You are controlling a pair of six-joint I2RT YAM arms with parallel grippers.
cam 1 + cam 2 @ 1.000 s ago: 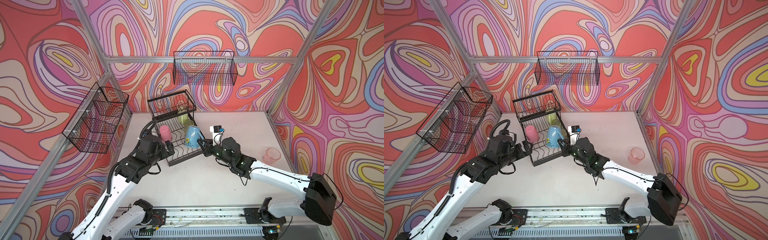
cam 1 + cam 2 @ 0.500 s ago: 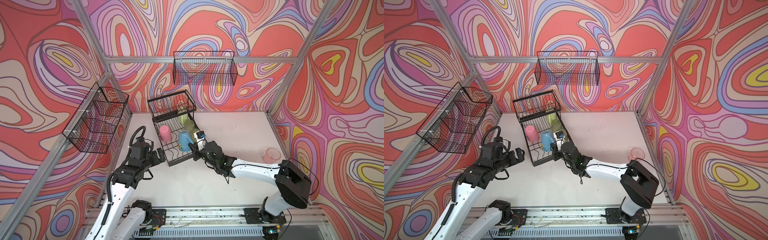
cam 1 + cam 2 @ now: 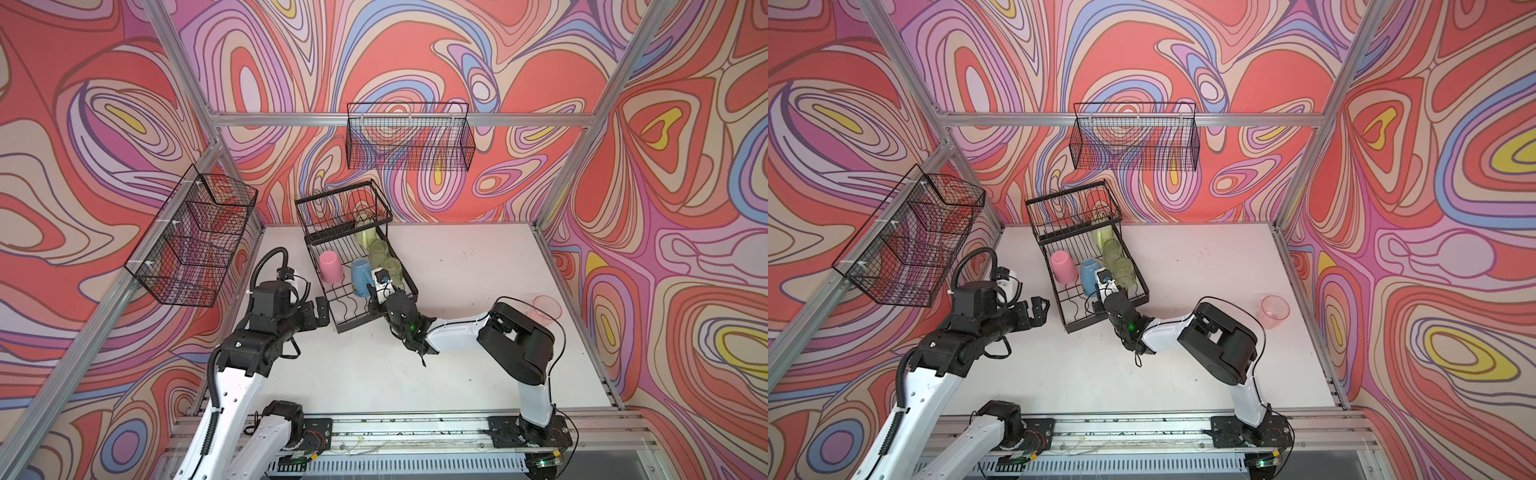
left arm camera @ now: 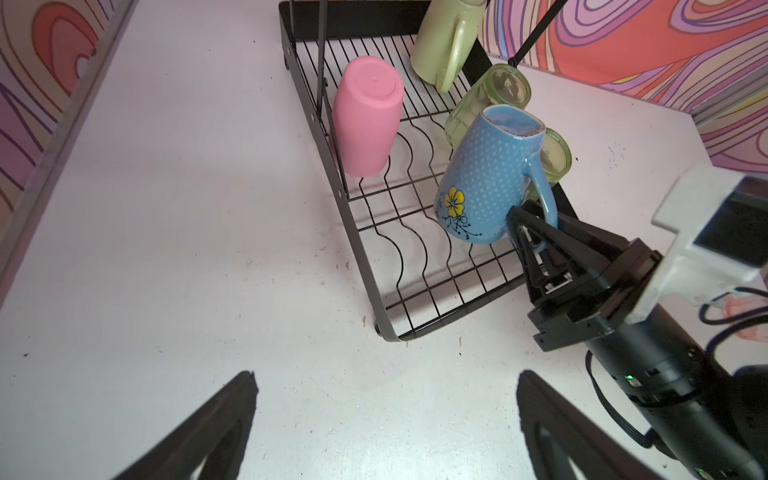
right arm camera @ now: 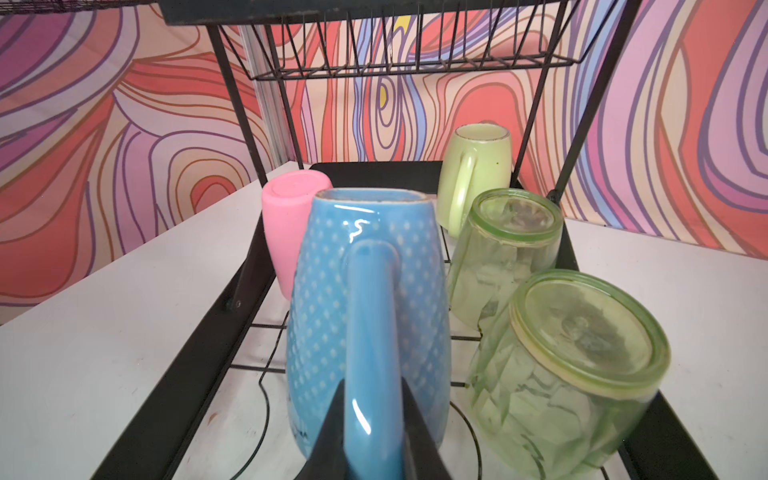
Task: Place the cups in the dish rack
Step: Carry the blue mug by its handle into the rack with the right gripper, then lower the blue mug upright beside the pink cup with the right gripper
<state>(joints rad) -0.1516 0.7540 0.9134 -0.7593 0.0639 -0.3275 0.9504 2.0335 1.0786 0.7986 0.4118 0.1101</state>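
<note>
Blue mug upside down in the rack, pinched by its handle; one cup out on the table.

Left to right: my left gripper (image 3: 318,309) hangs wide and empty just beside the dish rack (image 5: 199,365); its wrist view crops the fingers. In the rack, all bottoms up: the opaque pink tumbler (image 4: 365,116) at the left rim, then the blue handled mug (image 4: 486,178), white-dotted with a yellow flower and tilted. My right gripper (image 4: 534,239) is narrowed on its handle. I cannot tell whether its mouth touches the wires. Two clear green tumblers (image 5: 505,257) (image 5: 569,374) lean along the right rim, with the pale yellow-green mug (image 4: 440,37) at the far end. The clear pink tumbler (image 3: 1273,311) sits on the table (image 3: 1183,257), well apart to the right, partly covered by my right elbow in a top view.
</note>
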